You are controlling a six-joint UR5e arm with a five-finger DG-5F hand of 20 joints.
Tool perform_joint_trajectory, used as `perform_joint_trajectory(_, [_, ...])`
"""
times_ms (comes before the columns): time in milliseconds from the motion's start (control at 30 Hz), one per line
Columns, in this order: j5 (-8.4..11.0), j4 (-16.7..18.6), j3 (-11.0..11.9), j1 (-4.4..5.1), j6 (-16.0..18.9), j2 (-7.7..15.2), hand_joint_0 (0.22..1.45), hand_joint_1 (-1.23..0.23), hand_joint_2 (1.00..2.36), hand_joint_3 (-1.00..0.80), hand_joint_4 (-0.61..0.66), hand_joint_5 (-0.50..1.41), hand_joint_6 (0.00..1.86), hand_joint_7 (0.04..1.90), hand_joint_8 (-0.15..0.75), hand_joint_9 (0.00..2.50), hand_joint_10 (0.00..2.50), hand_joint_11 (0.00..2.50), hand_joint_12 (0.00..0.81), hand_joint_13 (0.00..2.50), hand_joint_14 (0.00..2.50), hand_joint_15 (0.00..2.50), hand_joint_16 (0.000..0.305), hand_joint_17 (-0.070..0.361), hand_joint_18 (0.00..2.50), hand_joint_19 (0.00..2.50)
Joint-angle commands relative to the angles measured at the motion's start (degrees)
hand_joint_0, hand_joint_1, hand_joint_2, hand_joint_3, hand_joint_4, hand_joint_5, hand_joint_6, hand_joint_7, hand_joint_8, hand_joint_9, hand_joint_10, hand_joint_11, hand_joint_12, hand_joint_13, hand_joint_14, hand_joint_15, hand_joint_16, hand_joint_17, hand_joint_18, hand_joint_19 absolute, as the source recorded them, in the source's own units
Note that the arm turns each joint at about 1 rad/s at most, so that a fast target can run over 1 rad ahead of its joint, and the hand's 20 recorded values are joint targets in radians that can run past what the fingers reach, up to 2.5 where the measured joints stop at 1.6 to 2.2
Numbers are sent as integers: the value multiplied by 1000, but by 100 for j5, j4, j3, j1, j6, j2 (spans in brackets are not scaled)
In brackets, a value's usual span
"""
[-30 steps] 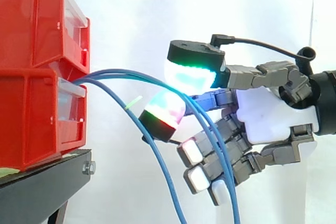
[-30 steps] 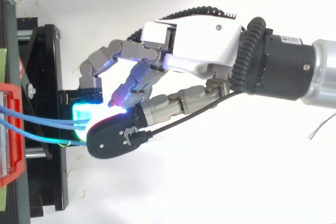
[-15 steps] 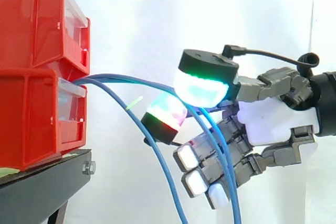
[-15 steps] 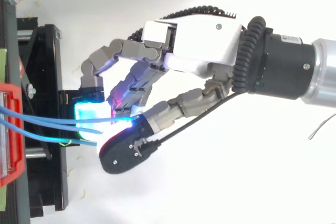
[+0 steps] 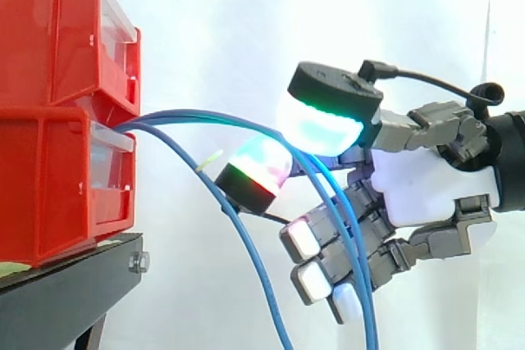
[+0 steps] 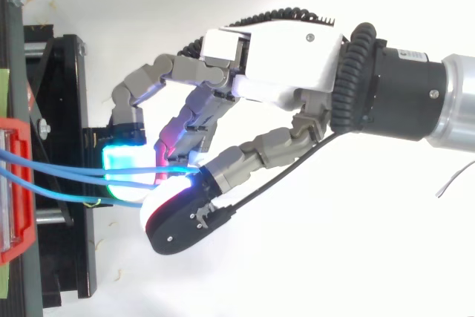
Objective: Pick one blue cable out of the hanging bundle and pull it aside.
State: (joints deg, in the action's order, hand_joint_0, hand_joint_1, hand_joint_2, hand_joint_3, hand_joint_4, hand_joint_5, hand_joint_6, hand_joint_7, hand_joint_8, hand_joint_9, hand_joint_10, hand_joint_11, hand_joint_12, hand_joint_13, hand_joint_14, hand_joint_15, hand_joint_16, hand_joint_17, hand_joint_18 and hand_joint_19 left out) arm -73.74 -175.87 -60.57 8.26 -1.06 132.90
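**Thumb backed off: no single cable taken yet**

Setting: the hand (image 5: 426, 190) comes in from the right, level with the seam between the two stacked red bins (image 5: 49, 112). The bins sit at the left end of the black stand (image 5: 66, 293). The blue cables (image 5: 197, 115) leave the bins at that seam, on the right front edge. They arc outward and hang down past the stand's edge.

Change over the last second: the thumb pad (image 5: 321, 125) has lifted and drawn back toward the wrist. From above it has swung out from the rest of the hand (image 6: 274, 57). The red-and-green fingertip (image 5: 256, 168) has kept its place. A second ago these two pads sat almost together on the bundle; now there is a gap between them.

Cables now: the upper pair (image 5: 354, 276) runs through that gap under the thumb pad, then drops across the bent lower fingers. The lower cable (image 5: 253, 272) passes the red-and-green fingertip and hangs apart, nearer the stand. I cannot tell whether it touches that tip.

Hand state: released, with the fingers loosely bent and nothing clamped that I can see.

Reading: this looks like a re-set of the pinch, not a pull, since the cable arcs have barely shifted. Two cables lie in the gap and the task wants one. Closing here would likely catch both, so one has to be shed first.
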Motion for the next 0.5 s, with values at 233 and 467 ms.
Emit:
perform_joint_trajectory(233, [0, 0, 2, 0, 0, -1, 446, -620, 1000, -500, -61, -129, 875, 1048, 332, 1026, 21, 710, 435, 974, 20, 598, 56, 126, 948, 618])
perform_joint_trajectory(467, [0, 0, 2, 0, 0, -1, 567, -693, 1013, -315, -96, -138, 873, 1114, 295, 972, 23, 709, 399, 940, 22, 621, 48, 108, 870, 685])
